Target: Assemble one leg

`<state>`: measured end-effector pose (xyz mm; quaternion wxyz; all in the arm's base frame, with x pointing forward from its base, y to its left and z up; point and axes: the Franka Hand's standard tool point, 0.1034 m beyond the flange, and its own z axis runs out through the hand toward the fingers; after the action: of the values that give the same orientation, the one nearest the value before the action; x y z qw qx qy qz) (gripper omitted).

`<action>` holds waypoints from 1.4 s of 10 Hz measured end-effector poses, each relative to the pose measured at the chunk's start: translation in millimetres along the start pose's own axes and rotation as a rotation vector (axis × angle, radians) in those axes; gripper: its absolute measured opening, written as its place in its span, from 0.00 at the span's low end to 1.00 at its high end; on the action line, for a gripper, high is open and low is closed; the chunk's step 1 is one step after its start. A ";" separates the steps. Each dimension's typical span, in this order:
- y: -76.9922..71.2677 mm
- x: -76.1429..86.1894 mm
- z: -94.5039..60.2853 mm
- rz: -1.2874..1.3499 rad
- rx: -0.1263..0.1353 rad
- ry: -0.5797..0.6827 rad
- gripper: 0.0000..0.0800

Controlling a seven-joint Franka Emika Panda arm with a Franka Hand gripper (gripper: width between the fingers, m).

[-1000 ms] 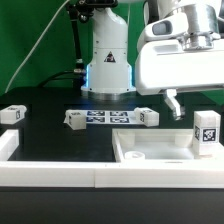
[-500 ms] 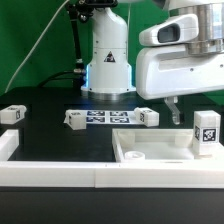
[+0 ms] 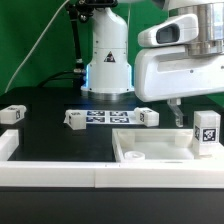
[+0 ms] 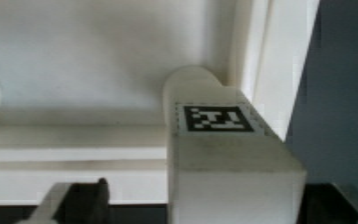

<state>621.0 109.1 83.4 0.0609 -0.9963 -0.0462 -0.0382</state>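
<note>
One leg (image 3: 207, 133) upright by white slab (image 3: 150, 156), gripper (image 3: 177, 118) just beside it; fingers open; three other legs (image 3: 148, 117) behind

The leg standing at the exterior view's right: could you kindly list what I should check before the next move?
1. The leg upright, tag facing the exterior camera: ok.
2. The leg close in the wrist view: ok.
3. The gripper low beside the leg: ok.
4. Jaws open or shut: open.
5. Contact between jaws and leg: cannot tell.
6. The recessed white slab lying flat beside the leg: ok.
</note>
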 end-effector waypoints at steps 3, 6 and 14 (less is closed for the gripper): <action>-0.2 0.0 0.0 0.005 0.000 0.000 0.36; -1.4 -0.3 0.3 0.092 0.002 0.000 0.36; -2.3 0.5 2.3 1.141 0.008 0.037 0.37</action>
<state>621.5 111.7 81.5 0.0767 -0.8624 0.5001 -0.0164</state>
